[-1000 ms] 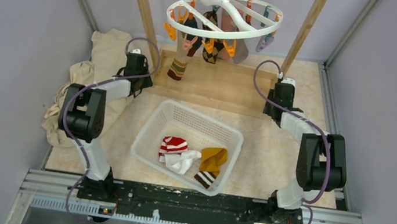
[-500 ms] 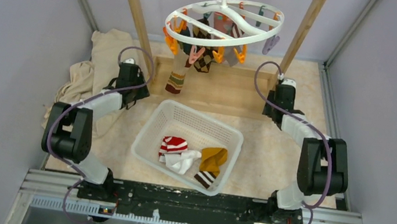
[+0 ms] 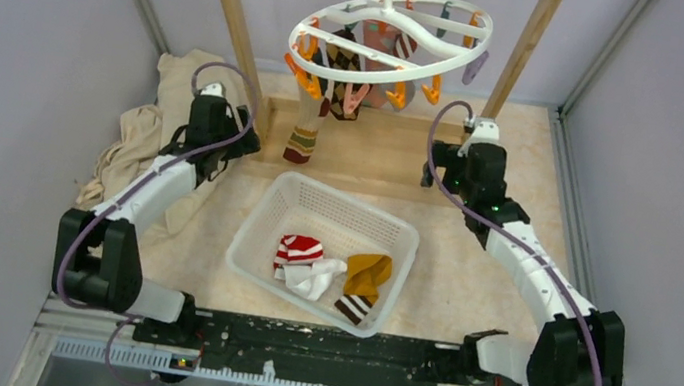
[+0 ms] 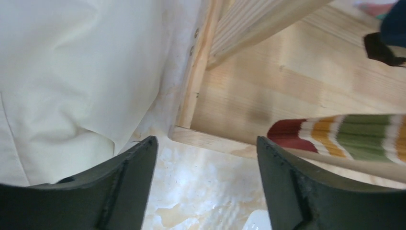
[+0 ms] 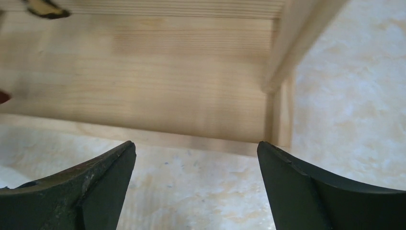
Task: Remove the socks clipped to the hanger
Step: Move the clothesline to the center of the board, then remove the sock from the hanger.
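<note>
A white basket sits before the wooden frame, cream cloth at left.

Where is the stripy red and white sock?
In the top view, the red-and-white sock lies in the white basket near the middle, left of the yellow sock and right beside a white sock.
</note>
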Robot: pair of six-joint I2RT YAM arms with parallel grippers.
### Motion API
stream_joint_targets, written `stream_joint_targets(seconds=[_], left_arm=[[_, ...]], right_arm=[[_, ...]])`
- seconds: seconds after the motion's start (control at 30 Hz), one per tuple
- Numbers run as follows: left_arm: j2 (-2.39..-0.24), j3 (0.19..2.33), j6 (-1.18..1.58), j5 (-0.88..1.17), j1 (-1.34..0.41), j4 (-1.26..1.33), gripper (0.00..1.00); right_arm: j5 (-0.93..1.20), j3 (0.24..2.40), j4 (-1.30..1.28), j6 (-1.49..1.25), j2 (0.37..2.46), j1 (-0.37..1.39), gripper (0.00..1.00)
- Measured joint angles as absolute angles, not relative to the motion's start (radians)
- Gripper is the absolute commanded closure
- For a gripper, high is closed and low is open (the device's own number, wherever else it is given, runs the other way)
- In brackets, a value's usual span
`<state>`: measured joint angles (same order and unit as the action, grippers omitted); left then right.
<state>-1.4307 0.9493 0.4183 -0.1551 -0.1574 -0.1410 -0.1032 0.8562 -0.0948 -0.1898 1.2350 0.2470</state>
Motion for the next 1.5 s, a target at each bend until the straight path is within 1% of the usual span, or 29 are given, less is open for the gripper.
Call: stream_joint_targets(seconds=[0.03, 0.07, 0.1, 0.23, 0.37, 0.6, 0.7, 0.9, 1.17, 1.5], left_arm=[[-1.415, 0.95, 0.418, -0.147, -0.157, -0.14, 0.07], [-1.399, 0.95, 0.416, -0.139, -0.157, -0.14, 0.02], [-1.386, 0.95, 0.414, -0.132, -0.157, -0.14, 0.01], [-1.372, 0.97, 0.407, -0.112, -0.157, -0.158, 0.01], [-1.354, 0.979, 0.403, -0.101, -0.157, -0.177, 0.01], [-1.246, 0.976, 0.403, -0.051, -0.157, -0.184, 0.01], [-1.217, 0.967, 0.403, -0.017, -0.157, -0.183, 0.01], [-1.208, 0.945, 0.403, 0.015, -0.157, -0.186, 0.01], [-1.2, 0.943, 0.395, 0.019, -0.157, -0.188, 0.01], [-1.172, 0.943, 0.38, 0.021, -0.157, -0.194, 0.01]], right_arm=[[-0.104, 0.856, -0.093, -0.186, 1.224, 0.276, 0.02], [-0.105, 0.857, -0.093, -0.183, 1.217, 0.312, 0.02], [-0.105, 0.858, -0.091, -0.181, 1.217, 0.337, 0.02], [-0.127, 0.859, -0.062, -0.16, 1.219, 0.516, 0.02], [-0.119, 0.859, 0.018, -0.16, 1.246, 0.616, 0.02], [-0.088, 0.859, 0.25, -0.195, 1.375, 0.654, 0.02], [-0.059, 0.863, 0.377, -0.215, 1.461, 0.657, 0.04], [-0.065, 0.955, 0.516, -0.239, 1.644, 0.697, 0.05], [-0.2, 1.181, 0.615, -0.208, 1.852, 0.831, 0.02], [-0.458, 1.379, 0.605, -0.241, 2.044, 0.855, 0.01]])
